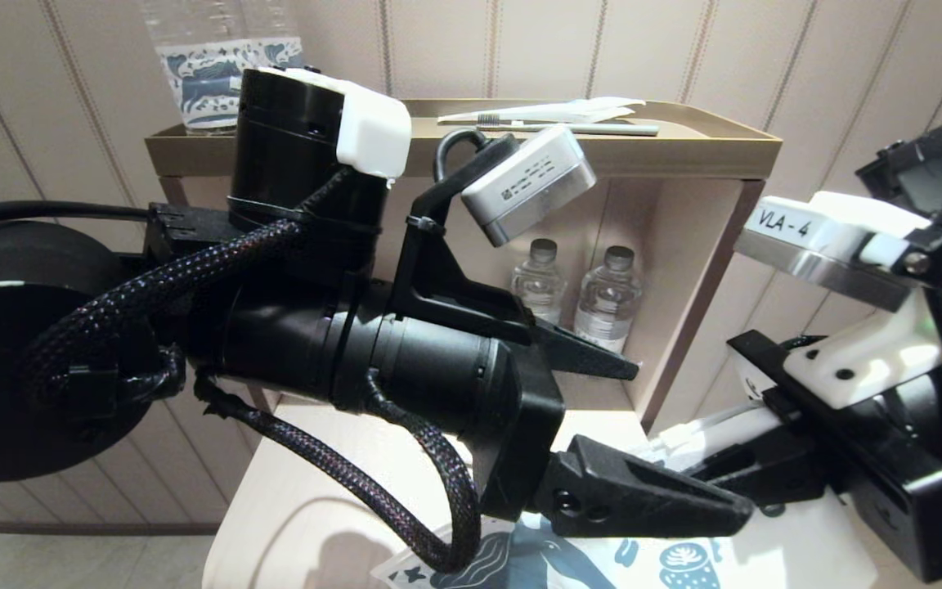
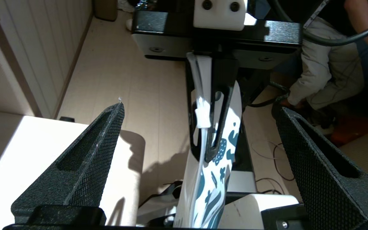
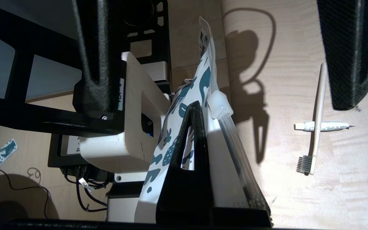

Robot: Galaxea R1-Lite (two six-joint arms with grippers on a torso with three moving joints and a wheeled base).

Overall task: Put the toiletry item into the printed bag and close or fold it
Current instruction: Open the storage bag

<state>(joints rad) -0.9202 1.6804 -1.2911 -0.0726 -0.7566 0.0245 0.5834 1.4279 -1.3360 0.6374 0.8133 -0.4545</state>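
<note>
The printed bag [image 2: 214, 179], white with dark blue prints, is held up on edge off the table's near rim. My right gripper [image 3: 200, 108] is shut on its top strip, just behind the white zip slider [image 3: 219, 107]. My left gripper [image 2: 200, 108] is open, one finger [image 2: 85, 166] on each side of the slider and neither touching the bag. In the head view the left gripper [image 1: 696, 442] faces the right gripper [image 1: 684, 470] over the bag [image 1: 553, 564]. The toothbrush [image 3: 318, 111], slim and pale with a dark bristle head, lies on the table outside the bag.
A small white tube [image 3: 324, 126] lies across the toothbrush handle. Behind the pale table [image 1: 316, 491] stands a shelf unit [image 1: 684, 155] bearing a grey-green toothbrush [image 1: 594, 128], a white wrapper [image 1: 585, 109] and a clear bottle [image 1: 209, 74]. Two bottles [image 1: 606, 298] stand inside. A person [image 2: 324, 64] sits nearby.
</note>
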